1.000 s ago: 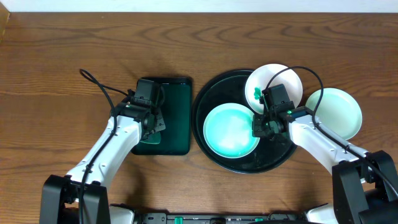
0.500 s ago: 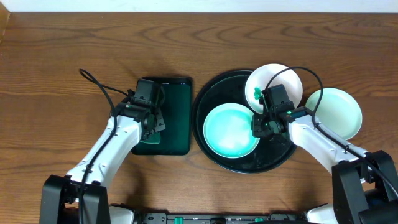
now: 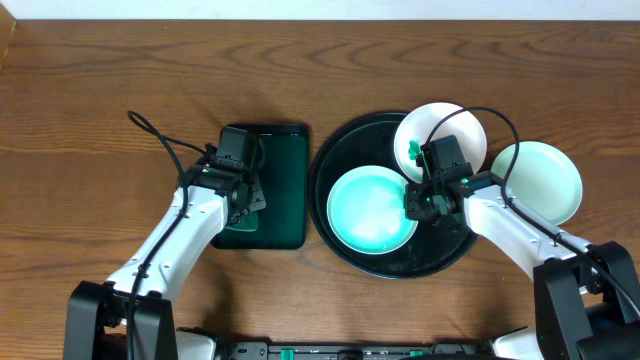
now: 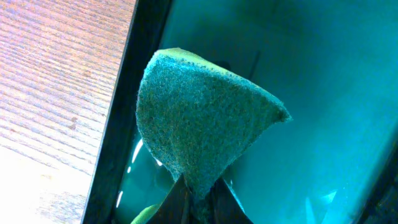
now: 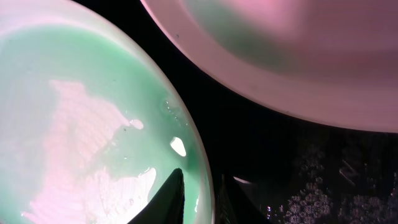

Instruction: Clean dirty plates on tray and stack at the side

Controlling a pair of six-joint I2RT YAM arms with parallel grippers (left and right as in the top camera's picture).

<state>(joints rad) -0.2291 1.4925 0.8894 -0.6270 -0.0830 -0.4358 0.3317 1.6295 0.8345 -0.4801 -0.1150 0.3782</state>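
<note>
Left gripper (image 4: pixel 196 202): clamped on the sponge (image 4: pixel 199 118), which hangs over the green tray (image 3: pixel 285 190).
Right gripper (image 5: pixel 196 198): narrow, straddling the rim of the near plate (image 5: pixel 81 124), which lies in the black tray (image 3: pixel 330 160).
Risk: we judge the slick rim could slip when lifted, or the plate could knock the far plate (image 5: pixel 280 50) just behind.
Hidden: we cannot see under that rim, and the arm covers part of the far plate's smear.

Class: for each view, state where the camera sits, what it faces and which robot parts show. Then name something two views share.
Overhead: above the table, facing straight down; left arm, right arm, tray, three plates.
Left wrist: on the left arm, looking past its fingers at the pinched sponge over the green tray.
Right wrist: on the right arm, looking down; its fingers straddle the mint plate's rim.
Shared: mint plate, overhead and right wrist.
</note>
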